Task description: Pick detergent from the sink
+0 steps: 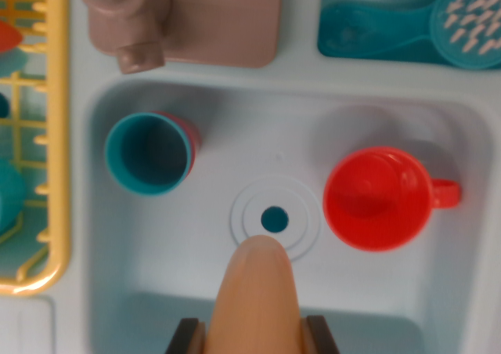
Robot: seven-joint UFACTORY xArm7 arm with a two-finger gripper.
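The orange detergent bottle (260, 291) is pinched by the gripper (256, 334), its tip over the drain (275, 218) near the sink's (391, 119) middle. The grab looks done; next it should lift straight up, away from the teal cup (149, 152) and red cup (379, 199)

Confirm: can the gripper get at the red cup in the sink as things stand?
Probably not yet. The red cup sits uncovered in the sink, nothing above it, but the gripper looks shut on the orange bottle, which fills the gap between its fingers. It would need to release that first.
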